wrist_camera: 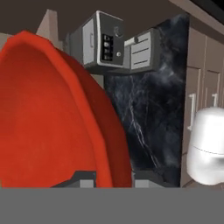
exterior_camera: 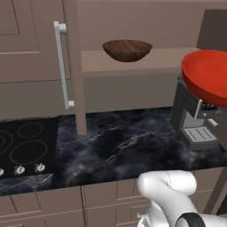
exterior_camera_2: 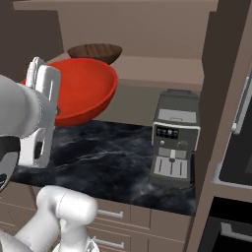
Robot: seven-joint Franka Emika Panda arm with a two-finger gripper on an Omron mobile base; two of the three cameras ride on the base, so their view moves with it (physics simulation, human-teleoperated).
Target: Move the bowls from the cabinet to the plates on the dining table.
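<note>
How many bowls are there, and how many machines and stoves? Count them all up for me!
Bowls: 2 (glossy red bowl, held off the shelf by the gripper; dark brown wood-grain bowl, on the open cabinet shelf)
Grey coffee machines: 1
Black cooktops: 1
Total: 4

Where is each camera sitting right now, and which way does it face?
Left base view: behind the arm to its left, facing the open cabinet shelf with the wood-grain bowl, the cooktop and marble counter; white arm at lower right.
Right base view: behind the arm to its right, facing the same counter; arm at lower left.
Hand view: on the hand, rolled sideways, looking along the claw shut on the red bowl's rim.
Shared: the red bowl and the espresso machine appear in all three.
</note>
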